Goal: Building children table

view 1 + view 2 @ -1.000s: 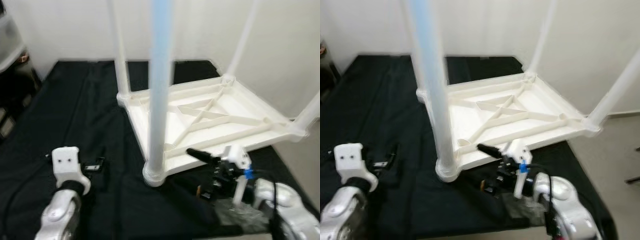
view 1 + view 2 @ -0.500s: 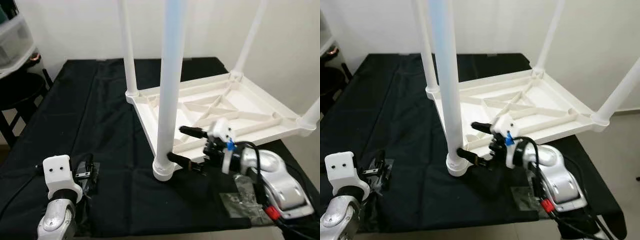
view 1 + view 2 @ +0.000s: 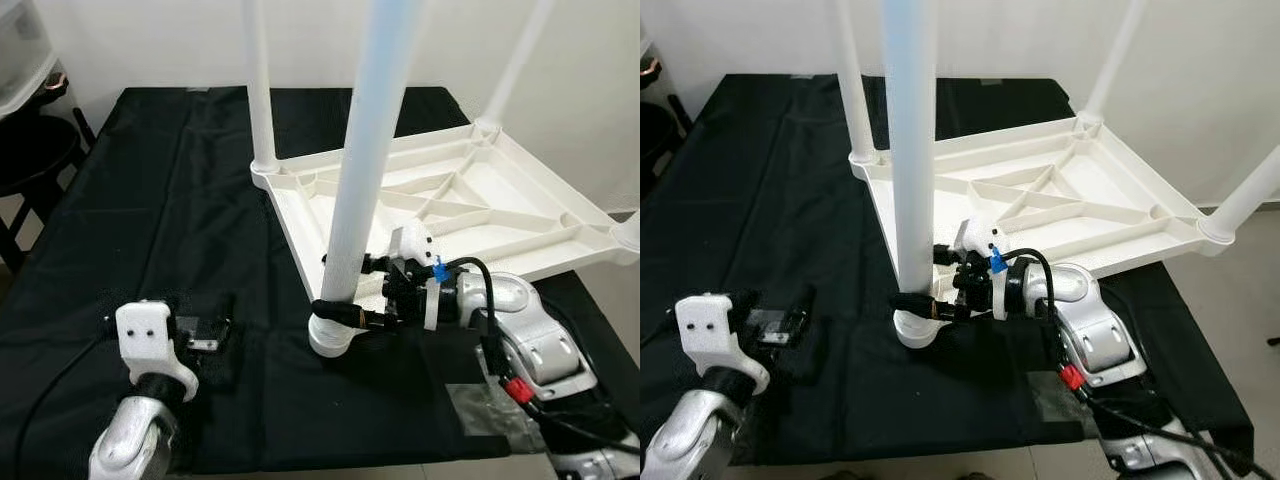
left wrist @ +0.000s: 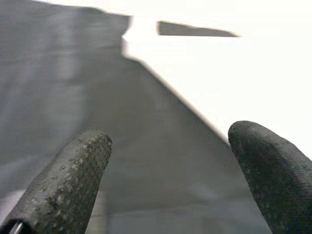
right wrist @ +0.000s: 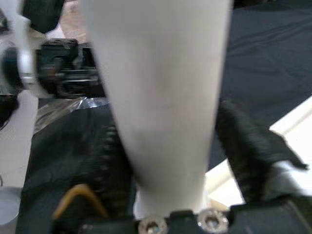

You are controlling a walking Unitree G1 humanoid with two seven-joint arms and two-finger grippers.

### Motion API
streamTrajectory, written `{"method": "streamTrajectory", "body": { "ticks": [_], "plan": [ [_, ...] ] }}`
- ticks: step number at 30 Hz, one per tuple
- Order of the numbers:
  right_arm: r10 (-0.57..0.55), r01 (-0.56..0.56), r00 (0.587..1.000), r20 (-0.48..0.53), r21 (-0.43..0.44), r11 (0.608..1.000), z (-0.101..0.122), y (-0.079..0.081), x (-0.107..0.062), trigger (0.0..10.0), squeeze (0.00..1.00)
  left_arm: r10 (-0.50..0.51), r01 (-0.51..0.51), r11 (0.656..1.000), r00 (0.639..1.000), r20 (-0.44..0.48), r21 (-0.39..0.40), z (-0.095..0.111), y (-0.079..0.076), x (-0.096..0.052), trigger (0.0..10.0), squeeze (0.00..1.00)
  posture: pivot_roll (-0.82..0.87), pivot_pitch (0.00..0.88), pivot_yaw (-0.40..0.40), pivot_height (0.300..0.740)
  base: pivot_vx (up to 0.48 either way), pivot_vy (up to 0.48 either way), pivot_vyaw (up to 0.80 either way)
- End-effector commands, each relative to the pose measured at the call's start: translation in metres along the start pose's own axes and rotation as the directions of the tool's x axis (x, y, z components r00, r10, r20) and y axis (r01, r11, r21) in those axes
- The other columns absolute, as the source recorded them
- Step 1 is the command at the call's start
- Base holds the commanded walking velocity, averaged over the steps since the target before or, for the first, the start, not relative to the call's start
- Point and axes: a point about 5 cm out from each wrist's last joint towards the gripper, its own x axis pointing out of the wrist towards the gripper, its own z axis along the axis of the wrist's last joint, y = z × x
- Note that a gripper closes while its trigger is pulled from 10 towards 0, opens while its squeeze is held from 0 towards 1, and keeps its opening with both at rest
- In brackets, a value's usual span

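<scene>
My right end effector [image 3: 345,292] has its two fingers set either side of the near leg [image 3: 362,170] just above its socket, apparently closed on it; the leg's long axis stands upright from the upturned tabletop [image 3: 470,205] on the black worktop [image 3: 150,200]. My left end effector [image 4: 165,165], fingers parted and empty, hangs well apart.

No legible text, label or number anywhere, perhaps owing to blur.
</scene>
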Motion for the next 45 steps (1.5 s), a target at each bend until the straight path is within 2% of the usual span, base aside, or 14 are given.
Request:
{"method": "streamTrajectory", "body": {
  "ticks": [1, 11, 15, 16, 21, 25, 26, 27, 28, 36, 37, 38, 40, 45],
  "plan": [
    [-0.015, 0.015, 1.000, -0.009, -0.013, 1.000, 0.001, -0.004, -0.004, 0.0, 0.00, -0.085, 0.085, 0.996, 0.996, 0.015, 0.004, 0.003, -0.006, -0.005, 10.0, 0.00, -0.03, 0.168, -0.048, 0.740, 0.000, 0.000, 0.00],
    [-0.055, 0.054, 0.998, -0.035, -0.019, 0.998, 0.001, -0.001, -0.006, 0.0, 0.00, -0.325, 0.325, 0.945, 0.945, 0.026, -0.016, 0.011, -0.006, -0.024, 10.0, 0.00, -0.02, 0.162, -0.066, 0.740, 0.000, 0.000, 0.00],
    [-0.274, 0.278, 0.958, -0.084, 0.049, 0.959, -0.007, -0.001, 0.000, 0.0, 0.00, -0.425, 0.426, 0.905, 0.905, 0.034, -0.021, 0.012, -0.013, -0.030, 10.0, 0.00, -0.01, 0.158, -0.089, 0.740, 0.000, 0.000, 0.00],
    [-0.797, 0.823, 0.555, -0.237, 0.018, 0.567, -0.027, -0.014, -0.006, 0.0, 0.00, -0.504, 0.507, 0.858, 0.862, 0.046, -0.080, 0.011, -0.019, -0.034, 10.0, 0.00, -0.01, 0.152, -0.105, 0.740, 0.000, 0.000, 0.00],
    [-0.828, 0.859, 0.501, -0.254, 0.024, 0.512, -0.035, 0.012, 0.010, 0.0, 0.00, -0.569, 0.572, 0.812, 0.820, 0.062, -0.120, 0.009, -0.023, -0.037, 10.0, 0.00, 0.00, 0.151, -0.096, 0.740, 0.000, 0.000, 0.00],
    [-0.791, 0.817, 0.575, -0.211, 0.089, 0.570, -0.030, 0.016, 0.023, 0.0, 0.00, -0.603, 0.605, 0.780, 0.795, 0.066, -0.159, -0.002, -0.029, -0.034, 10.0, 0.00, -0.03, 0.136, -0.092, 0.740, 0.000, 0.000, 0.00],
    [-0.781, 0.804, 0.594, -0.193, 0.107, 0.585, -0.027, 0.013, 0.025, 3.5, 0.00, -0.621, 0.620, 0.765, 0.782, 0.057, -0.177, -0.007, -0.033, -0.032, 10.0, 0.00, -0.04, 0.131, -0.092, 0.740, 0.000, 0.000, 0.00],
    [-0.781, 0.804, 0.594, -0.193, 0.107, 0.585, -0.027, 0.013, 0.025, 3.5, 0.00, -0.621, 0.620, 0.765, 0.782, 0.057, -0.177, -0.007, -0.033, -0.032, 10.0, 0.00, -0.04, 0.131, -0.092, 0.740, 0.000, 0.000, 0.00],
    [-0.747, 0.766, 0.643, -0.168, 0.124, 0.631, -0.023, 0.012, 0.028, 10.0, 0.00, -0.633, 0.630, 0.752, 0.772, 0.054, -0.195, -0.009, -0.035, -0.031, 10.0, 0.00, -0.04, 0.132, -0.094, 0.740, 0.000, 0.000, 0.00],
    [-0.597, 0.603, 0.797, -0.094, 0.191, 0.775, -0.007, 0.022, 0.043, 10.0, 0.00, -0.648, 0.642, 0.736, 0.760, 0.049, -0.216, -0.012, -0.034, -0.030, 10.0, 0.00, -0.04, 0.138, -0.083, 0.740, 0.000, 0.000, 0.00],
    [-0.499, 0.500, 0.864, -0.060, 0.216, 0.839, -0.001, 0.028, 0.045, 10.0, 1.00, -0.646, 0.639, 0.738, 0.762, 0.047, -0.217, -0.012, -0.034, -0.029, 10.0, 0.00, -0.04, 0.149, -0.081, 0.740, 0.000, 0.000, 0.00],
    [-0.499, 0.500, 0.864, -0.060, 0.216, 0.839, -0.001, 0.028, 0.045, 10.0, 1.00, -0.646, 0.639, 0.738, 0.762, 0.047, -0.217, -0.012, -0.034, -0.029, 10.0, 0.00, -0.04, 0.149, -0.081, 0.740, 0.000, 0.000, 0.00],
    [-0.278, 0.271, 0.960, 0.003, 0.227, 0.936, 0.010, 0.045, 0.045, 10.0, 1.00, -0.646, 0.639, 0.738, 0.762, 0.045, -0.215, -0.011, -0.035, -0.030, 10.0, 0.00, -0.04, 0.166, -0.084, 0.740, 0.000, 0.000, 0.00],
    [-0.163, 0.157, 0.987, 0.011, 0.213, 0.964, 0.012, 0.052, 0.040, 10.0, 1.00, -0.653, 0.646, 0.733, 0.756, 0.045, -0.215, -0.010, -0.037, -0.031, 10.0, 0.00, -0.03, 0.181, -0.086, 0.740, 0.000, 0.000, 0.00]
  ]
}}
